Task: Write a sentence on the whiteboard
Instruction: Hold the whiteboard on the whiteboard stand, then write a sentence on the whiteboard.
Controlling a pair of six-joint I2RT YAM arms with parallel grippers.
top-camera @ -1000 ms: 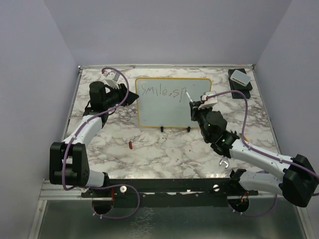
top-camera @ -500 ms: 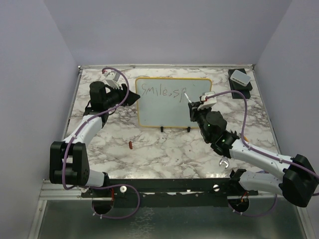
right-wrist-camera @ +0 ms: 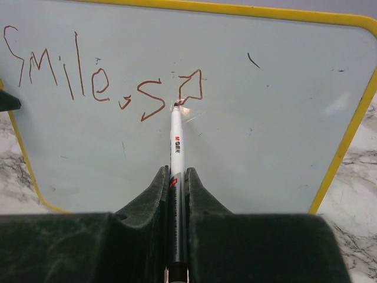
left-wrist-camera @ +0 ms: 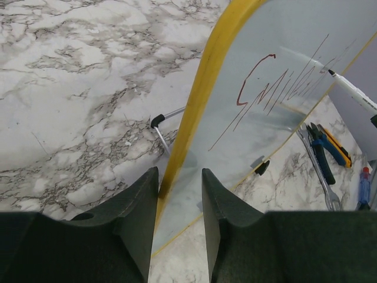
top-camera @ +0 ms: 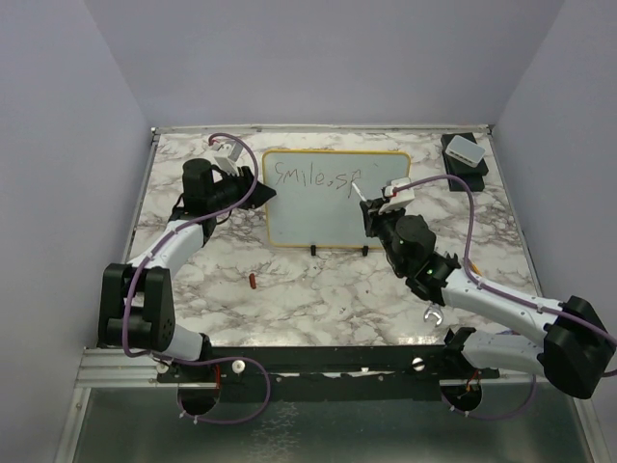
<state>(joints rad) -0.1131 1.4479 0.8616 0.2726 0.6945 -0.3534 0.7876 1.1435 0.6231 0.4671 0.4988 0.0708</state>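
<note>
the sentence (right-wrist-camera: 100,82) reads only "smile, sp", in reddish strokes along the upper left of the whiteboard (top-camera: 333,217). the board stands propped on its small feet at the far middle of the marble table (top-camera: 318,289), its long axis running left to right. the blank face that the remaining letters need lies to the right of the "p" and below the line. the marker (right-wrist-camera: 177,147) points straight from the fingers to the board, its tip touching the face where the bowl of the "p" meets the stem. the right gripper (right-wrist-camera: 175,174) is clamped tight on the marker's barrel, squarely in front of the board and just below the writing; it is the arm placed to write, and the next stroke calls for a small shift to the right along the line. the left gripper (left-wrist-camera: 179,177) straddles the yellow rim (left-wrist-camera: 206,76) at the board's left edge, one finger on each side, but i cannot tell whether the fingers pinch it or merely bracket it.
</note>
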